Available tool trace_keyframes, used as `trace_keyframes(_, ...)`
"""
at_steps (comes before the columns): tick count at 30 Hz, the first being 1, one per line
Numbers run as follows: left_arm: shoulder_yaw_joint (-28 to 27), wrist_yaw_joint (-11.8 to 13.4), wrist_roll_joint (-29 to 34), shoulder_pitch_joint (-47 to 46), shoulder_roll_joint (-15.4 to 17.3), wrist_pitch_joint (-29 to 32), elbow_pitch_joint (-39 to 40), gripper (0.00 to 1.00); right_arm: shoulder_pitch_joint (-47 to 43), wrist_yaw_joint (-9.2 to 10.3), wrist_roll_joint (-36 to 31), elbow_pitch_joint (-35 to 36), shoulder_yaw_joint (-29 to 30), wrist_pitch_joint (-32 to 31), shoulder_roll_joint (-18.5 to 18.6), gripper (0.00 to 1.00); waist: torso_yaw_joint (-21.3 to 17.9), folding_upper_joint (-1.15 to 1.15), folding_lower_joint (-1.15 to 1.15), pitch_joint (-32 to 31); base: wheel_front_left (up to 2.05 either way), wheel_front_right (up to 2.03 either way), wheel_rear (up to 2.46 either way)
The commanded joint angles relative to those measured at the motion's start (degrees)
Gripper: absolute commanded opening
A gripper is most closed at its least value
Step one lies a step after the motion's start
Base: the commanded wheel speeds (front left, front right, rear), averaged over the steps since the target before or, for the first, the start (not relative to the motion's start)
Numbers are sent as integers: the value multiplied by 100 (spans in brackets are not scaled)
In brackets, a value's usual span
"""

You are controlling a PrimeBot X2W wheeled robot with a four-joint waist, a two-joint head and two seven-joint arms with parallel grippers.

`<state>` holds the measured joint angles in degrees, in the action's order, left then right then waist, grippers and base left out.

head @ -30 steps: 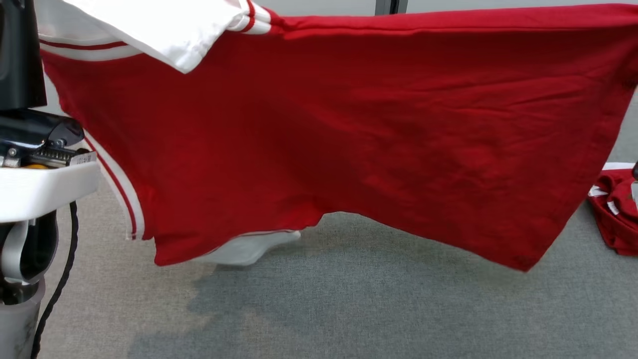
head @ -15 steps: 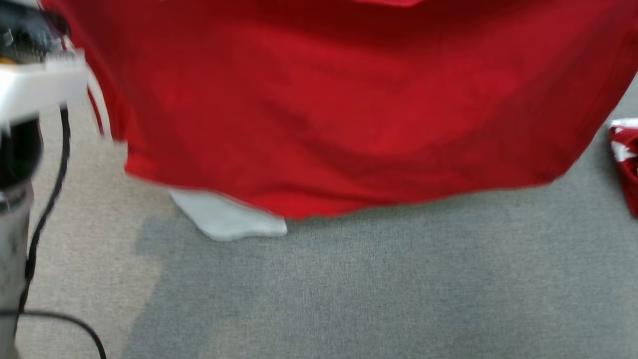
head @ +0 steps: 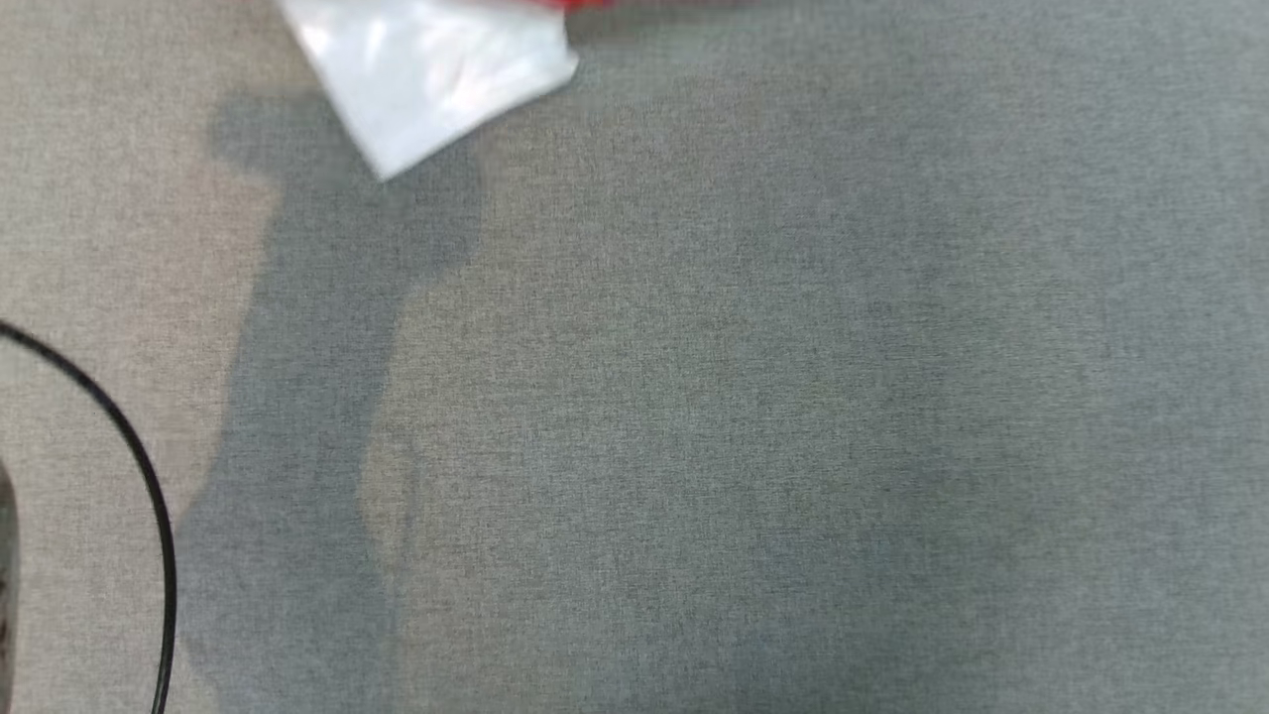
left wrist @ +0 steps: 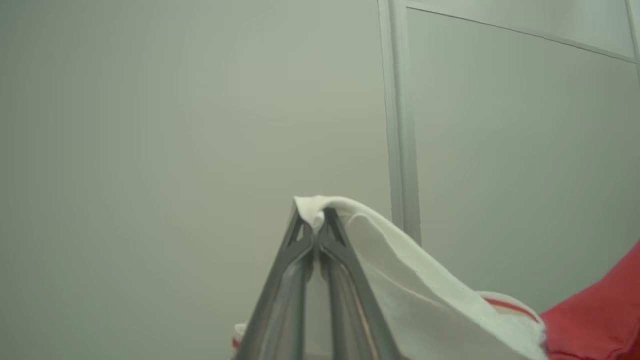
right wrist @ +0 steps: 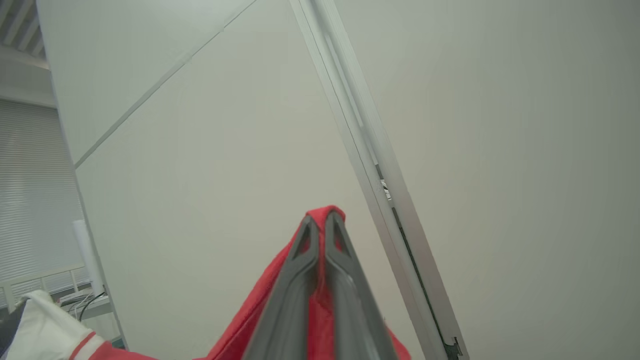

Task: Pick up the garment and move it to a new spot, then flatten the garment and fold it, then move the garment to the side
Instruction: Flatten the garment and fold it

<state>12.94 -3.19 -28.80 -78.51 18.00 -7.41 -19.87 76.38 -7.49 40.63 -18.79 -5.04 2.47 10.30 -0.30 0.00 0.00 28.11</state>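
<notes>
The garment is a red shirt with white sleeves and red-and-white trim. In the left wrist view my left gripper (left wrist: 317,220) is shut on a white edge of the garment (left wrist: 430,305), which drapes away to the lower right. My right gripper (right wrist: 322,222) is shut on a red corner of the garment (right wrist: 260,310) in the right wrist view, held up before a pale wall. The head view catches just a white sleeve tip of the garment (head: 426,69) and a sliver of red at the top edge, hanging over the grey carpet (head: 753,416).
A black cable (head: 139,466) curves across the carpet at the lower left of the head view. Pale wall panels with a metal frame post (left wrist: 400,125) stand ahead of both wrists. A shadow darkens the carpet under the sleeve.
The head camera has tilted down sharply, so the spread red garment has slid out past the view's top. The other red pile at the right and my left arm have left the picture too.
</notes>
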Motion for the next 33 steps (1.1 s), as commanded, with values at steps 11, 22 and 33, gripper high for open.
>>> trace_keyframes(11,52,-356,-587,-448,-560,-445,-2549,0,945,-1,308,-2511,-874,832,-440,0,71,0,0,167,0,0,0)
trace_keyframes(22,360,-428,-1377,620,-916,-729,-3735,0,-24,0,971,-3487,-1943,1050,-524,0,86,0,0,205,0,0,0)
trace_keyframes(33,-157,-431,-1624,3994,-817,-775,-1909,0,-3412,-1,2612,-1822,-2666,1268,126,0,134,0,0,-551,0,0,0)
